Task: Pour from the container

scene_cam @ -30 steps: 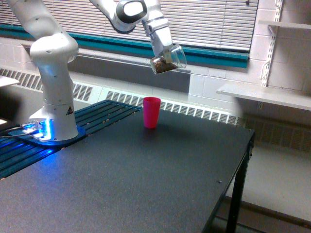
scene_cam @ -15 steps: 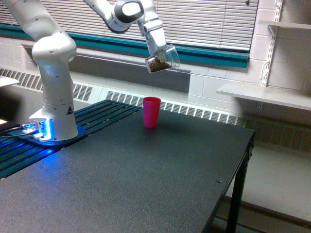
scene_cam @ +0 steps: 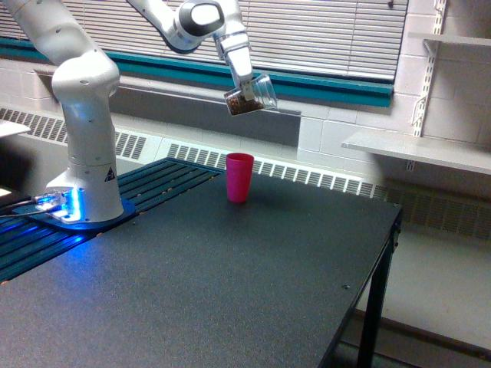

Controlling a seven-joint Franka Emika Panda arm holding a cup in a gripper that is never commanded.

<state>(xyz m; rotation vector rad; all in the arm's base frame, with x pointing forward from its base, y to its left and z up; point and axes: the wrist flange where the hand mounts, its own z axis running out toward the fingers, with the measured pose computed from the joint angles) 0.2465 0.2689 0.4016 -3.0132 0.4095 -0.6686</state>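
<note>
The gripper (scene_cam: pixel 244 86) is closed on the clear cup (scene_cam: pixel 252 95), held tilted in the air above the table's (scene_cam: pixel 230 291) far edge. Brown granules sit in the cup's lower end. The pink cup (scene_cam: pixel 238 177) stands upright near the far edge, well below the clear cup and apart from it.

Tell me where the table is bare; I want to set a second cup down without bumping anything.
Most of the black table is bare: the whole near half, and the stretch from the pink cup to the edge on the exterior view's right. It is crowded only by the robot base and slatted strip on the exterior view's left. The gripper holds the clear cup high above.
</note>
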